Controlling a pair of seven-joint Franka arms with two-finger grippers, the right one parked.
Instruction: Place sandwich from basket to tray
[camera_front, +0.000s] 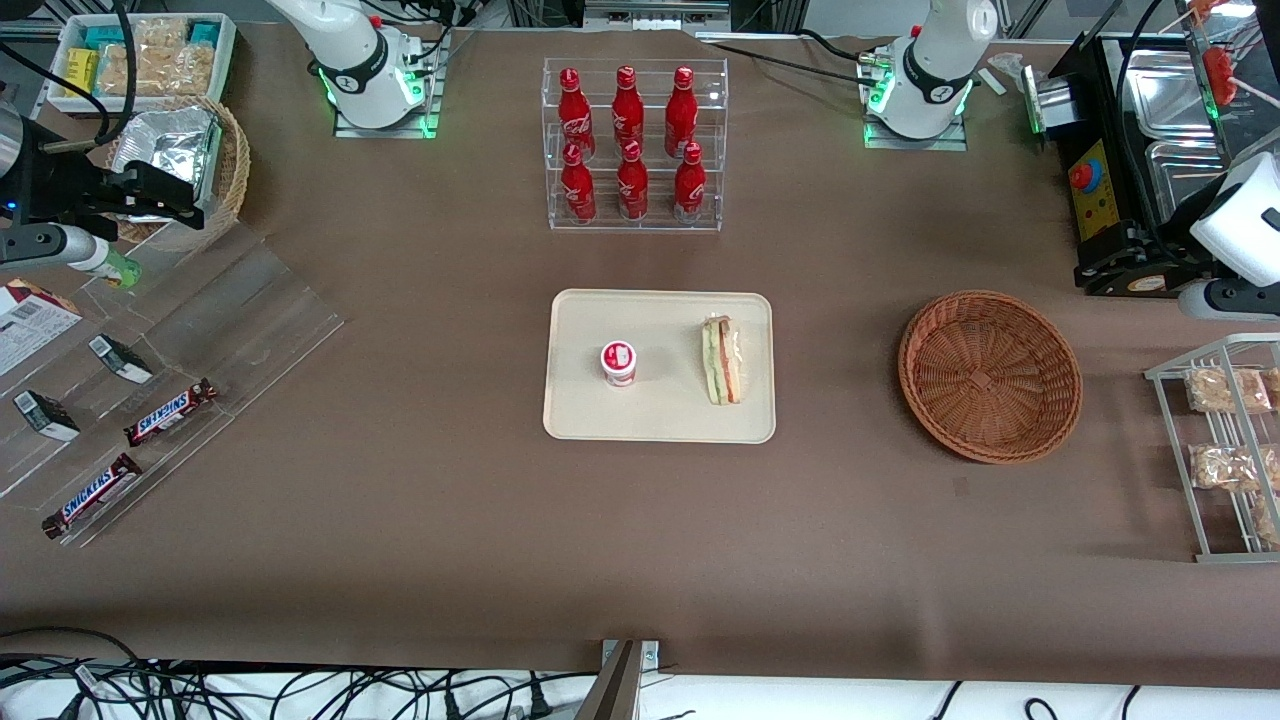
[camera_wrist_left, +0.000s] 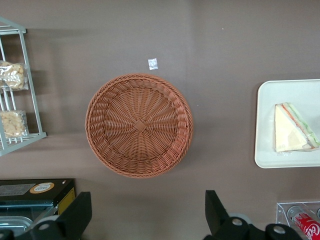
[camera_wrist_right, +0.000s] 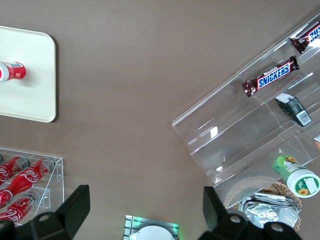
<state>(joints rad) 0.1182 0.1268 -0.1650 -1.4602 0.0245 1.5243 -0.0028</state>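
Observation:
The sandwich (camera_front: 722, 360), a wrapped white-bread wedge with green and pink layers, lies on the cream tray (camera_front: 660, 420), on the part nearest the working arm's end of the table. The round reddish-brown wicker basket (camera_front: 990, 375) stands empty beside the tray. In the left wrist view the basket (camera_wrist_left: 139, 125) is seen from high above, with the sandwich (camera_wrist_left: 292, 129) on the tray (camera_wrist_left: 267, 150) off to one side. My gripper (camera_wrist_left: 147, 212) hangs open well above the table near the basket's rim, with nothing between its fingers. It touches neither basket nor sandwich.
A small red-and-white cup (camera_front: 619, 362) also stands on the tray. Farther from the camera is a clear rack of red bottles (camera_front: 634, 145). A wire rack of snack packets (camera_front: 1225, 450) and a black machine (camera_front: 1130, 200) flank the basket. A tiny scrap (camera_wrist_left: 153, 63) lies by the basket.

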